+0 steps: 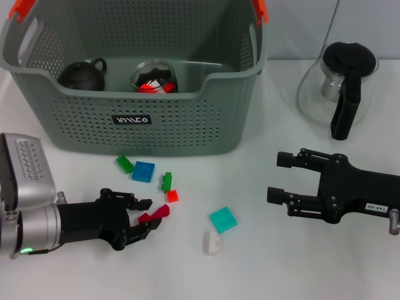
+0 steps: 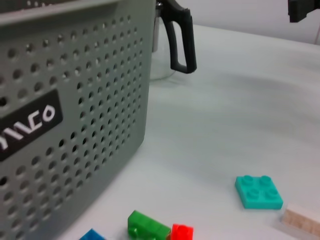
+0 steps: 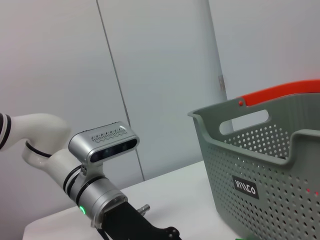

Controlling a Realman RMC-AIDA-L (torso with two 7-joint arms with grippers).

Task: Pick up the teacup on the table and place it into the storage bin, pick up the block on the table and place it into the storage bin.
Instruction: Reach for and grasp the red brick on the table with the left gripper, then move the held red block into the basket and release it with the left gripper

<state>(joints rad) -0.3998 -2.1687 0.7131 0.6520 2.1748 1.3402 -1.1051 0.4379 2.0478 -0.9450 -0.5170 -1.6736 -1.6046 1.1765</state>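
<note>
The storage bin [image 1: 156, 119] looks like matt grey perforated plastic, with glossy orange clips. The table [image 1: 269, 262] is smooth, matt white. Scattered blocks [image 1: 223, 220] are shiny moulded plastic. A jug [image 1: 340, 87] is clear glass with a glossy black handle. The left claw [image 1: 150, 222] is matt black; its wrist is brushed silver metal.

On the front of the storage bin [image 1: 134, 87] I can see a small black label [image 1: 131, 119] with white stylised letters; I read them roughly as "INICO", but I can't be sure. The right arm carries a small white sticker [image 1: 375, 207] with print too small to read.
</note>
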